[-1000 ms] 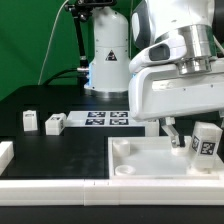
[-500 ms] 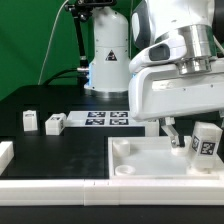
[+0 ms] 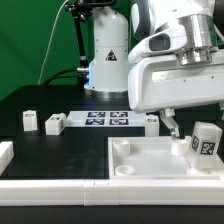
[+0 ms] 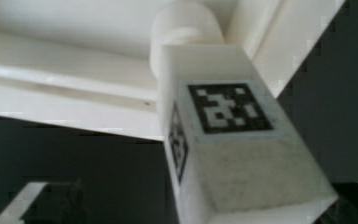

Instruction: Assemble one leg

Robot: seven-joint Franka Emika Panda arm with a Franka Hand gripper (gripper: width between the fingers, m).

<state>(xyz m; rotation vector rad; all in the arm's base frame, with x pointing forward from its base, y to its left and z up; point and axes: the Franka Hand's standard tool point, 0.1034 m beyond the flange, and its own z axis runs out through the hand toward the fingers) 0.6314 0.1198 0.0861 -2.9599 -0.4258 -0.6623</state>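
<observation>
A leg [image 3: 205, 141], a small white block with a black-and-white tag, stands upright at the right corner of the large white tray-like piece [image 3: 150, 158]. In the wrist view this leg [image 4: 226, 120] fills the frame, with the tray's rim [image 4: 51, 80] behind it. My gripper [image 3: 188, 135] hangs over that corner. Its one visible dark finger [image 3: 172, 127] stands apart from the leg on the side of the exterior view's left; the other finger is hidden. The jaws look open, holding nothing. Two more legs [image 3: 30, 121] [image 3: 54, 123] lie on the black table at the exterior view's left.
The marker board [image 3: 105, 119] lies mid-table behind the tray. Another white part [image 3: 5, 152] sits at the left edge of the exterior view. A long white bar [image 3: 60, 187] runs along the front. The robot base [image 3: 105, 60] stands at the back.
My gripper has risen slightly over the tray corner. The leg at that corner has stayed in place.
</observation>
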